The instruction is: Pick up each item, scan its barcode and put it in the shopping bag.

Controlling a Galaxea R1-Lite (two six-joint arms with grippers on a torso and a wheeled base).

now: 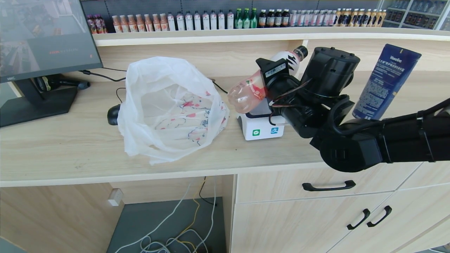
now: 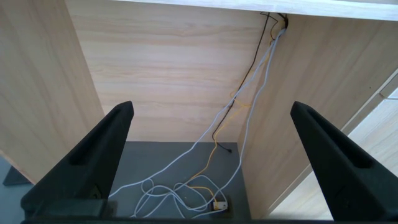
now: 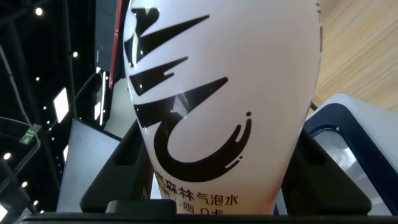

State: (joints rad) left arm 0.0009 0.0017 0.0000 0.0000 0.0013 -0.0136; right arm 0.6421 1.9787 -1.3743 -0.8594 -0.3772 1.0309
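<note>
- My left gripper (image 2: 211,109) hangs under the counter (image 1: 63,147) with its jaws spread wide and nothing between them, above loose cables (image 2: 186,186).
- My right gripper (image 1: 270,81) is clamped around the drink bottle (image 1: 246,93), which is tilted above the scanner (image 1: 262,130).
- The shopping bag (image 1: 168,105) lies open just beside the scanner.
- A blue bottle (image 1: 385,82) stands farther back.

shopping bag (image 1: 172,109) on counter (image 1: 52,147), scanner (image 1: 262,131) just right, bottle (image 1: 249,91) above scanner
</note>
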